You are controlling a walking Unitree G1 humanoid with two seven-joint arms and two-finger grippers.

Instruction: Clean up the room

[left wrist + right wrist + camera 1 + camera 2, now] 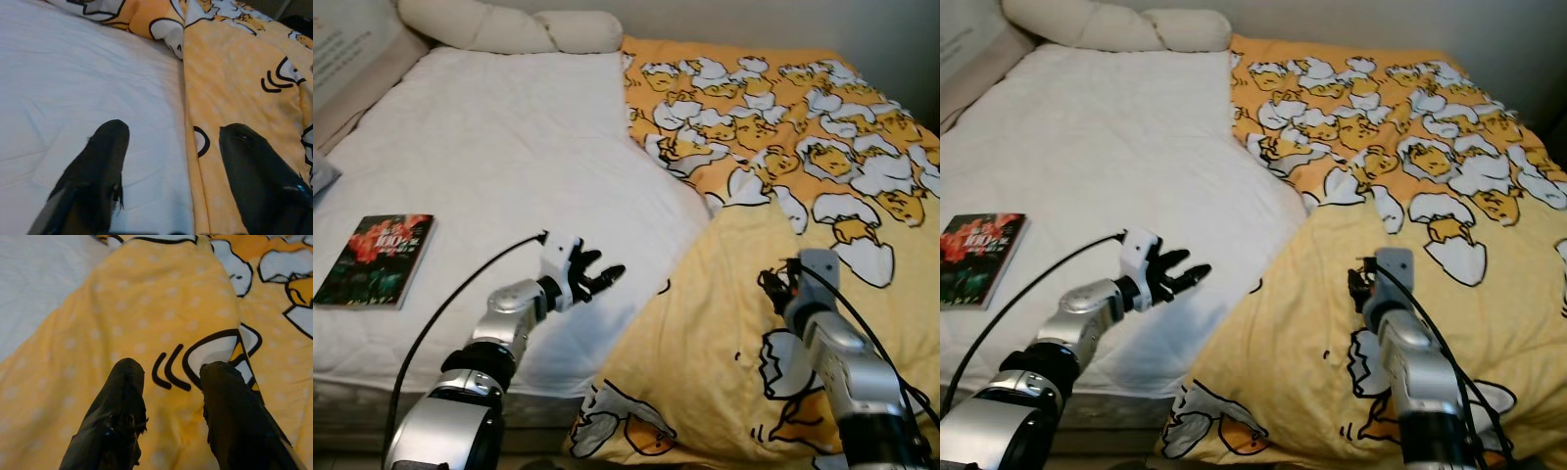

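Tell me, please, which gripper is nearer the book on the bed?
Left. The left gripper hovers over the white sheet beside the book; the right gripper is farther, over the yellow blanket.

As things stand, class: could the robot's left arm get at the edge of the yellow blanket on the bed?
Probably yes. The left tool hovers open over the white sheet, just beside the yellow blanket's edge, with nothing lying between them.

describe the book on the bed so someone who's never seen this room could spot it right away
Start at the white sheet covering the bed's left half, beside the yellow blanket. Near its front left edge, left of the left gripper, lies a book. Its dark cover with red flowers stands out on the plain white.
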